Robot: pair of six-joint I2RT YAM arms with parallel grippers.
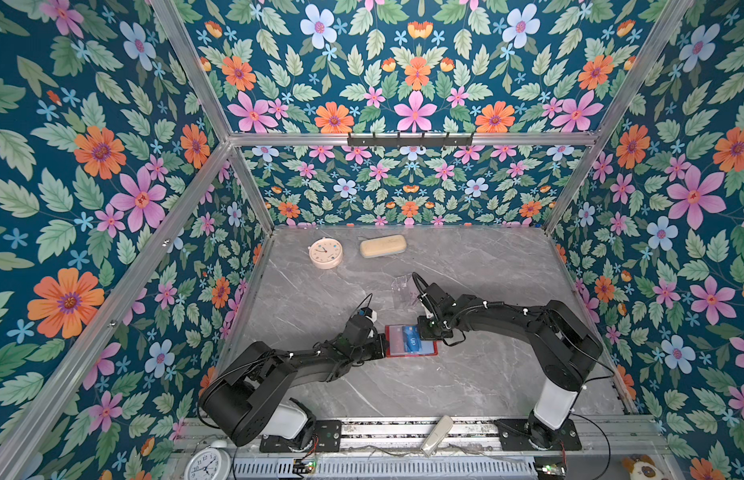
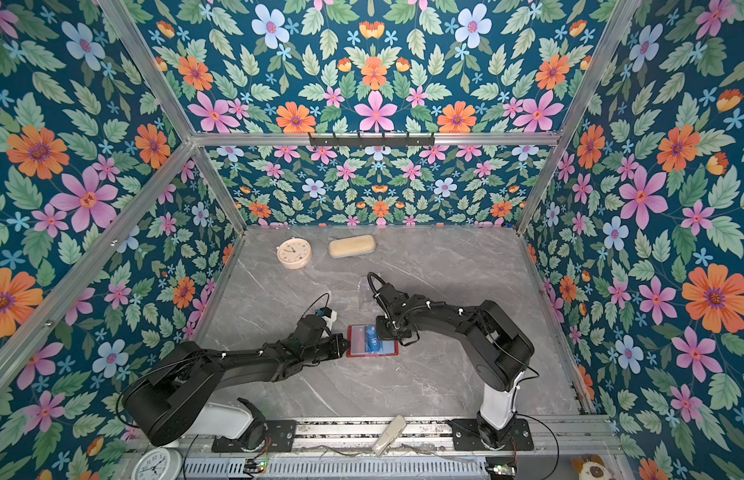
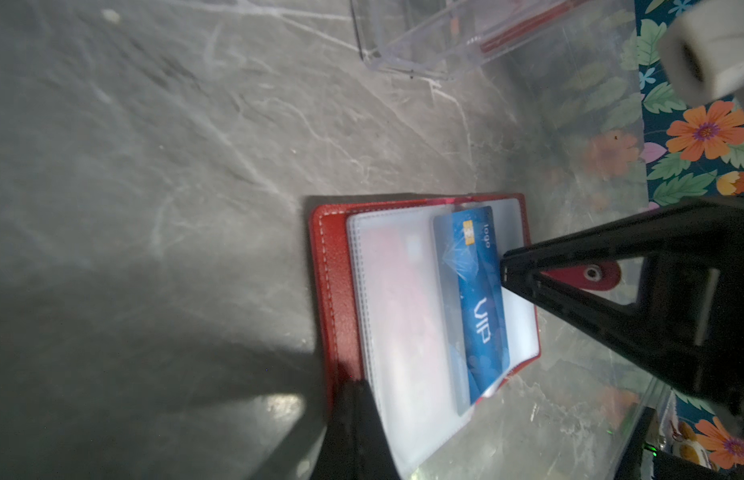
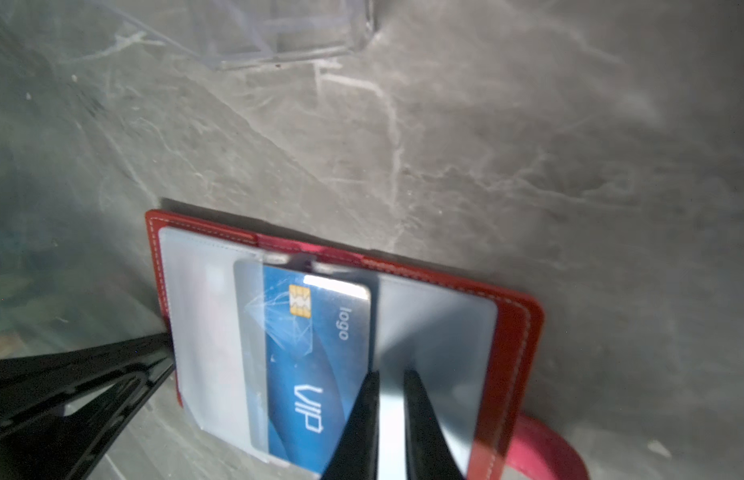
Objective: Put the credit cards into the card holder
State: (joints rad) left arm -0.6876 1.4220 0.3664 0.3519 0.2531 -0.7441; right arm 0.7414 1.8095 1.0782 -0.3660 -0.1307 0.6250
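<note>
A red card holder (image 1: 392, 345) (image 2: 354, 345) lies open on the grey table, its frosted sleeves facing up. A blue credit card (image 1: 412, 340) (image 3: 480, 307) (image 4: 308, 361) with white "VIP" letters sits partly inside a sleeve, its outer part uncovered. My left gripper (image 1: 383, 343) (image 3: 353, 388) is shut, and its tips rest on the holder's left edge. My right gripper (image 1: 424, 330) (image 4: 389, 374) points down at the card's outer edge. Its jaws stand a narrow gap apart with only the sleeve showing between them. The holder's strap (image 3: 586, 274) lies beyond.
A clear plastic box (image 1: 405, 291) (image 3: 424, 37) stands just behind the holder, and a red edge (image 3: 524, 29) shows inside it. A pink clock (image 1: 325, 252) and a beige case (image 1: 383, 246) sit at the back. A white clock (image 1: 206, 463) stands by the front rail.
</note>
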